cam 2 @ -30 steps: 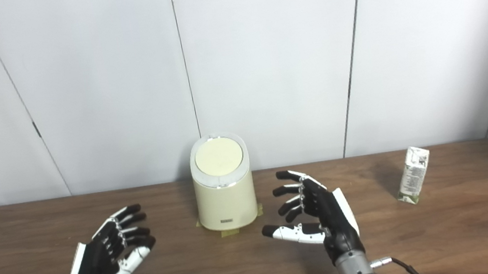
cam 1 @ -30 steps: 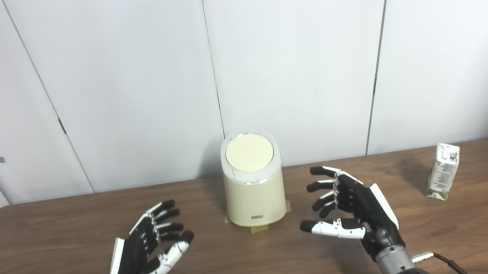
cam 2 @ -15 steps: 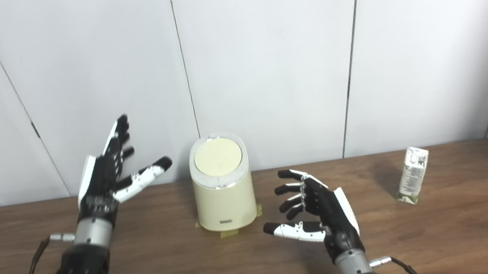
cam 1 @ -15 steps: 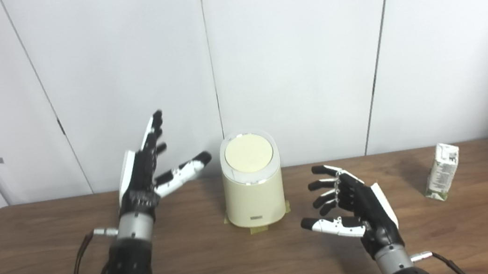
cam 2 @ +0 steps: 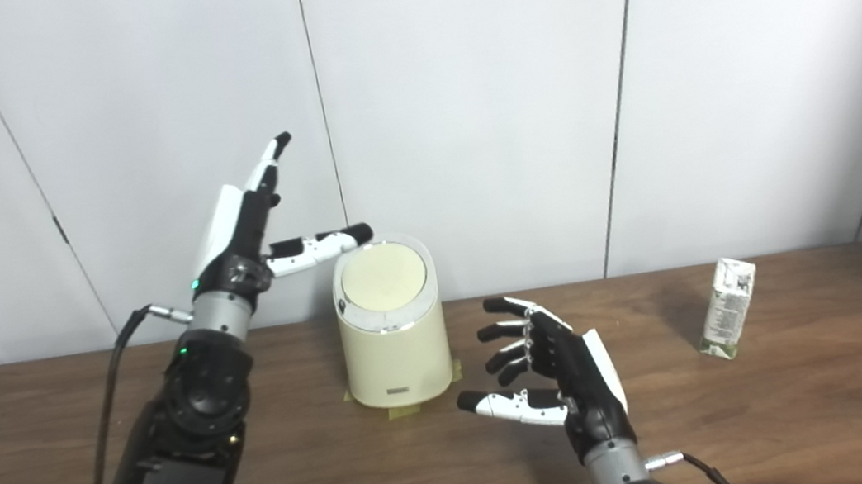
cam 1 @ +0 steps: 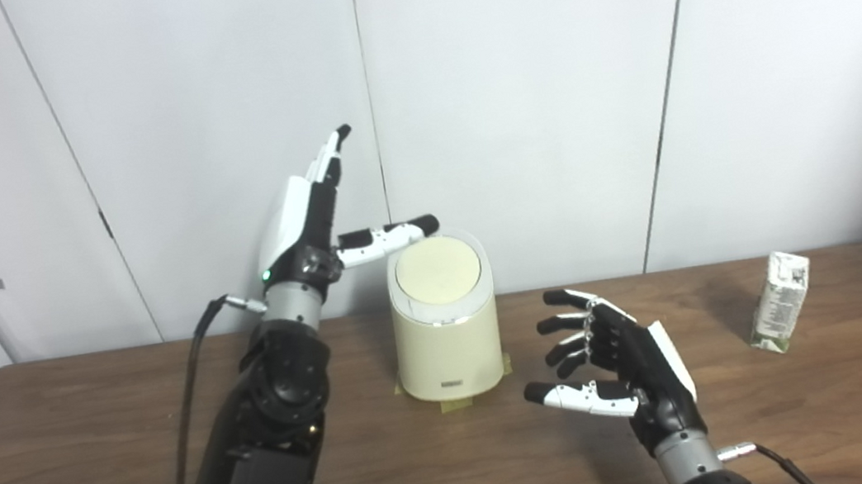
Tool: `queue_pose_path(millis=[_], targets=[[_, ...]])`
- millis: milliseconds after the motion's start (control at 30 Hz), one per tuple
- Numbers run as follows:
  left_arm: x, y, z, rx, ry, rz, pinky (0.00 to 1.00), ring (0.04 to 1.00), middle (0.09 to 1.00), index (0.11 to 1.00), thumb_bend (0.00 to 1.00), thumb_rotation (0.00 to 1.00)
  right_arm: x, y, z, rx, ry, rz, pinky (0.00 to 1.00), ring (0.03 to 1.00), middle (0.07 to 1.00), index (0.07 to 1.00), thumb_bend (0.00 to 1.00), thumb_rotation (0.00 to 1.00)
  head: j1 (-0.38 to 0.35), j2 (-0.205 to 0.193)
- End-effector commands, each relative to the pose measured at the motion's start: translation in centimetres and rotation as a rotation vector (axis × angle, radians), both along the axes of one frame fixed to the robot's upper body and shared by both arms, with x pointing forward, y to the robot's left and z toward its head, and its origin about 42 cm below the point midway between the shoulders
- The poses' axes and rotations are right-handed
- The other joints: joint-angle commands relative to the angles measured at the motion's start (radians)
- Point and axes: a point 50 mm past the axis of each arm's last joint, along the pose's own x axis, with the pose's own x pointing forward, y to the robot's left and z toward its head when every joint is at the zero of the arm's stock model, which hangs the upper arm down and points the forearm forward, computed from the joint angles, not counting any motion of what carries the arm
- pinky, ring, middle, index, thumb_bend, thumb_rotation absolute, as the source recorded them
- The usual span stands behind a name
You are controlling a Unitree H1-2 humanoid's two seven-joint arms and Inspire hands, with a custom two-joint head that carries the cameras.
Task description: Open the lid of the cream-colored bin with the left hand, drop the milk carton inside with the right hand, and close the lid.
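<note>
While the lid [cam 1: 438, 269] of the cream-colored bin [cam 1: 448, 340] is shut, the step in hand is opening it, and doing that well likely means bringing the left hand [cam 1: 309, 223] down so a fingertip presses or catches the lid's near edge squarely, without shoving the bin off the tape at its base. That hand is raised just left of the bin's top, fingers stretched out straight and close together, thumb reaching toward the rim; whether the thumb tip touches the rim is hard to tell from here. It holds nothing. The right hand [cam 1: 627, 370] hovers over the table [cam 1: 60, 457] right of the bin, fingers loosely curled and spread, empty. The milk carton [cam 1: 780, 302] stands well apart at the far right.
</note>
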Motion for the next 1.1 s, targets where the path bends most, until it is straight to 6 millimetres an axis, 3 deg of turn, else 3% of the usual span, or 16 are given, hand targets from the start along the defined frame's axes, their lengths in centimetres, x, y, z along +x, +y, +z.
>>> queue_pose_path(millis=[0,400,800,1067], targets=[[0.9,-0.3,3.6,0.033,-0.101,0.015,0.98,1.000,1.000,1.000,1.00,0.41,0.8,0.5,2.8,0.024,-0.103,0.008,0.39,0.485,0.629,0.725,0.68,0.01,-0.001,0.001],[2.4,-0.4,0.5,0.083,-0.032,0.029,1.00,1.000,1.000,1.000,1.00,0.32,0.6,0.8,3.5,0.041,-0.124,-0.008,0.35,0.448,0.623,0.729,0.67,0.03,-0.020,0.010],[2.3,-0.7,-0.9,0.122,-0.011,0.014,1.00,1.000,1.000,1.000,1.00,0.27,0.4,0.9,3.7,0.045,-0.120,-0.010,0.36,0.456,0.626,0.725,0.67,0.01,-0.028,0.022],[2.5,-1.6,-1.8,0.357,-0.103,0.091,1.00,1.000,1.000,1.000,0.99,0.29,0.3,1.0,3.8,0.042,-0.125,-0.008,0.35,0.452,0.624,0.724,0.67,0.00,-0.033,0.028]])
